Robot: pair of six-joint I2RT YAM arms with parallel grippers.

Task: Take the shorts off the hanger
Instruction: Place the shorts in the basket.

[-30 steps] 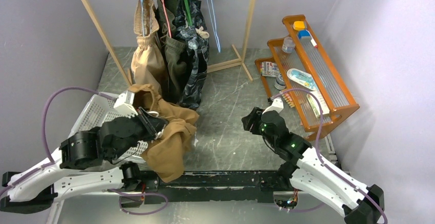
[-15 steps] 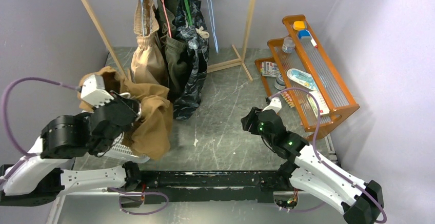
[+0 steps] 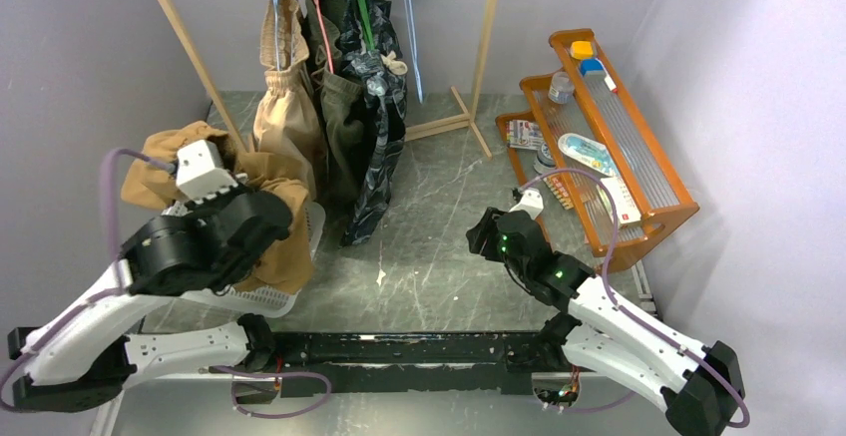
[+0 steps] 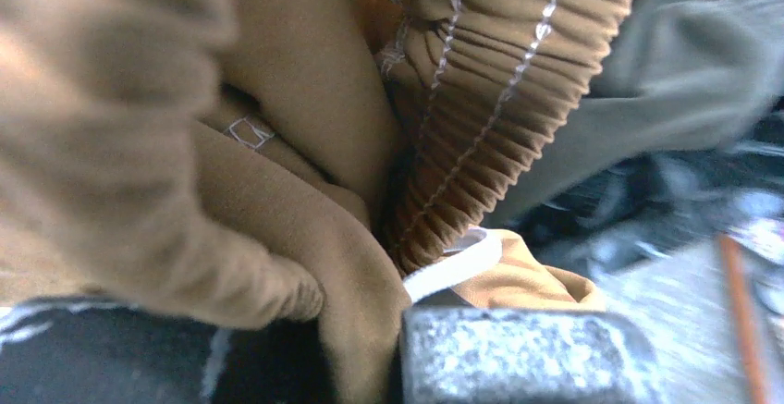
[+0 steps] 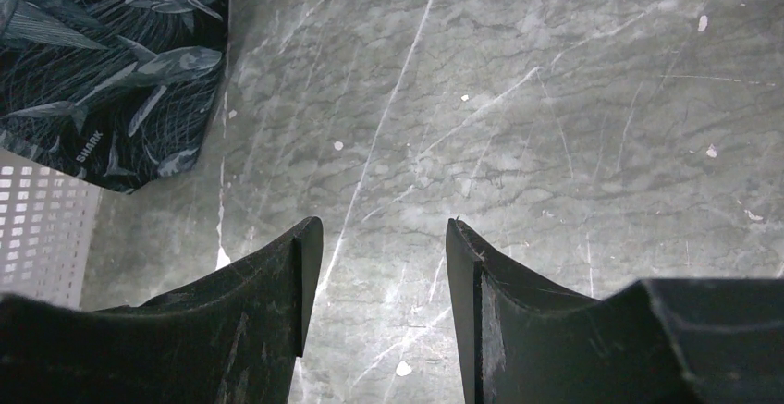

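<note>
The left hand (image 4: 370, 362) is clamped nearly shut on the tan brown shorts (image 3: 277, 224). In the left wrist view the gathered elastic waist and folds of the cloth fill the frame and press in between the fingers. From above, these shorts hang from the left gripper over the white basket (image 3: 261, 300) at the left of the worktop (image 3: 439, 256). One bunch of cloth lies out past the arm toward the left wall. Fabric hides only the hand's fingertips from above.

Behind, on the wooden rack (image 3: 489, 27), three pairs hang side by side and touching. The light beige shorts (image 3: 284, 122) are on the left and the olive green shorts (image 3: 339, 132) in the middle. The dark patterned shorts (image 3: 381, 147) are on the right, their hem low and near the basket. Right of them an empty blue hanger (image 3: 411, 32) hangs on the rack.

The right hand (image 5: 384, 238) stands about half open with nothing between its fingers, low over bare marbled worktop and well apart from the rack. Its wrist view shows the patterned hem at upper left and a corner of the basket at the left edge. An orange wooden shelf (image 3: 638, 172) holding small items stands at the right side, near the right arm.
</note>
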